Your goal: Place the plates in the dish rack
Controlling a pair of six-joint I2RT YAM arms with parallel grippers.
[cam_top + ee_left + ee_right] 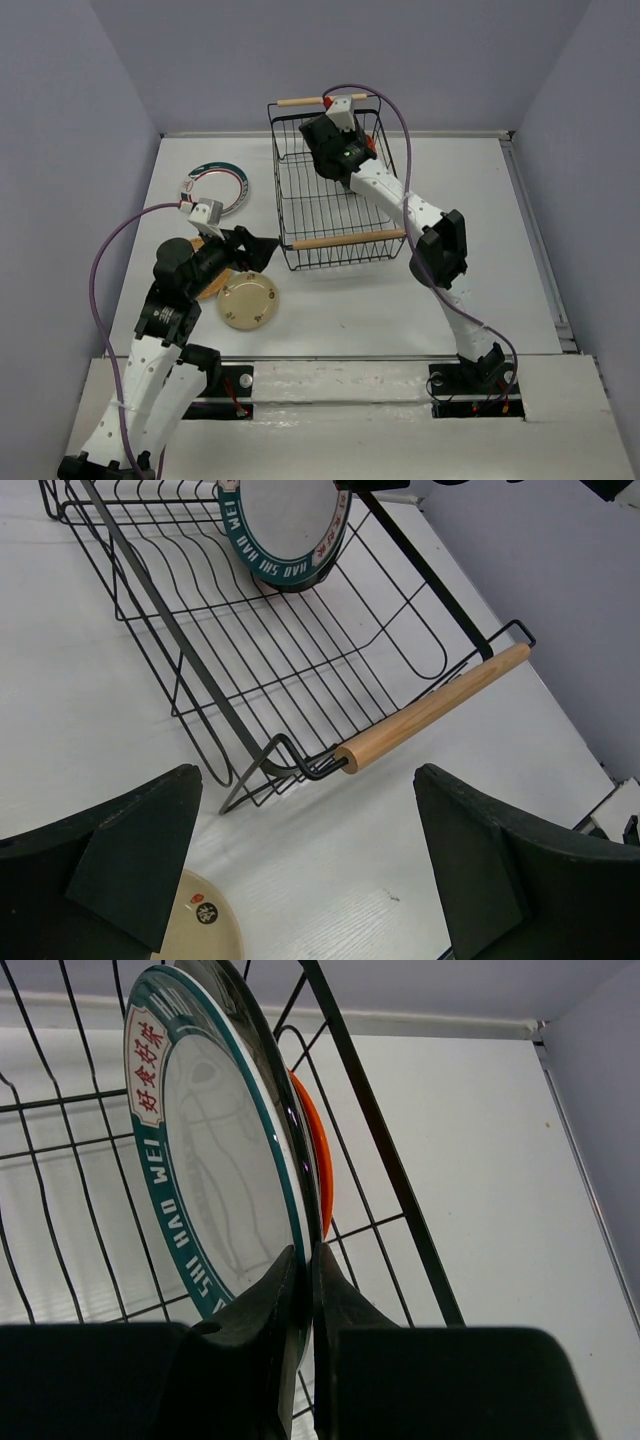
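The black wire dish rack (330, 215) stands at the table's middle back. My right gripper (327, 152) reaches into its far end, shut on the rim of a white teal-striped plate (215, 1160) held upright on edge; it also shows in the left wrist view (285, 530). A dark plate stands right behind it, with an orange plate beyond that against the rack's wall. My left gripper (258, 247) is open and empty, just left of the rack's near handle (435, 708), above the cream speckled plate (248, 301). A second teal-striped plate (215, 188) lies at back left. A tan-brown plate (213, 287) lies partly under my left arm.
The rack's far wooden handle (300, 101) is near the back wall. Bare white table (480, 200) spreads to the right of the rack. The cream plate's edge (205, 930) lies beside my left finger (130, 865).
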